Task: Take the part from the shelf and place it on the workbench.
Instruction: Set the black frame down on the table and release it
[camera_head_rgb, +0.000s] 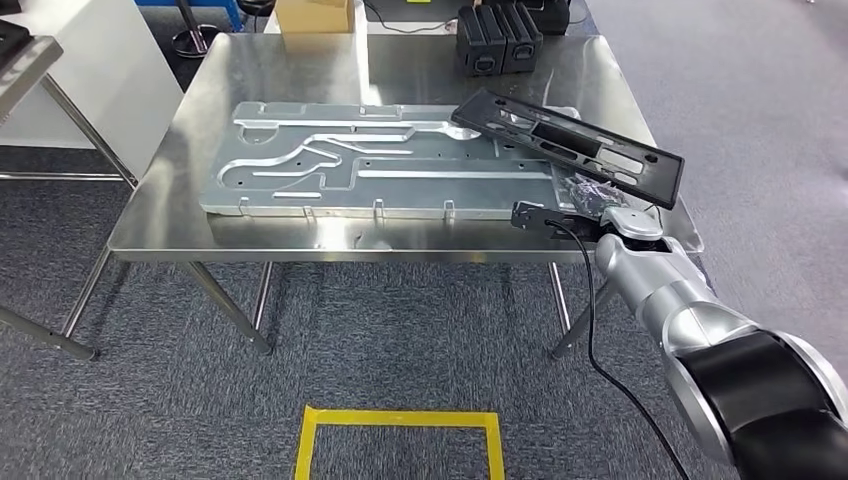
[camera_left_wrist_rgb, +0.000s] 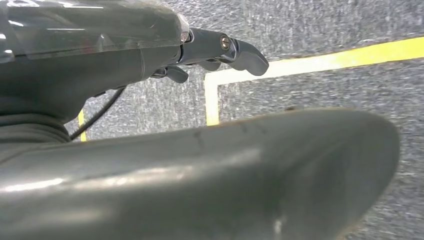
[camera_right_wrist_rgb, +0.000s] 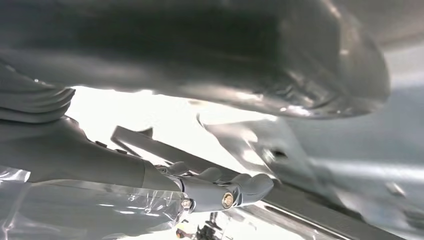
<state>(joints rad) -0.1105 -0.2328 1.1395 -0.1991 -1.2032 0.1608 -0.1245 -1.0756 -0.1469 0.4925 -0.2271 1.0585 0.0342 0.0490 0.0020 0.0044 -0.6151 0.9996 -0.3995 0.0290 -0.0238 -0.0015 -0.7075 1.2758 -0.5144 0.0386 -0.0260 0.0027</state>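
At six o'clock in the head view, closest to the robot, a square outline of yellow tape (camera_head_rgb: 400, 440) lies on the grey carpet (camera_head_rgb: 150, 400). From five o'clock the silver right arm (camera_head_rgb: 690, 330) reaches up to the near right corner of the steel workbench (camera_head_rgb: 160, 225), a black cable (camera_head_rgb: 592, 330) hanging beside it. The right hand (camera_head_rgb: 590, 215) sits at that corner, at about four o'clock on the bench top, open beside the near long edge of the black part (camera_head_rgb: 570, 145), a long flat plate with slots cut through it. The part is tilted, its far left end touching or just above the big metal plate (camera_head_rgb: 380, 165); which of the two I cannot tell. In the right wrist view the fingers (camera_right_wrist_rgb: 235, 187) stretch out open beside the dark strip (camera_right_wrist_rgb: 200, 162). That big plate, grey with milled grooves, lies flat across the middle of the bench. Down at the robot's side, the left hand (camera_left_wrist_rgb: 215, 52) hangs over the carpet and the tape line (camera_left_wrist_rgb: 320, 62), its fingers (camera_left_wrist_rgb: 247, 55) stretched open, holding nothing. Farther off, at twelve o'clock on the far edge of the bench, stand black cases (camera_head_rgb: 500, 38), with a cardboard box (camera_head_rgb: 315, 20) at eleven o'clock. At ten o'clock a white table (camera_head_rgb: 70, 90) stands beside the bench.
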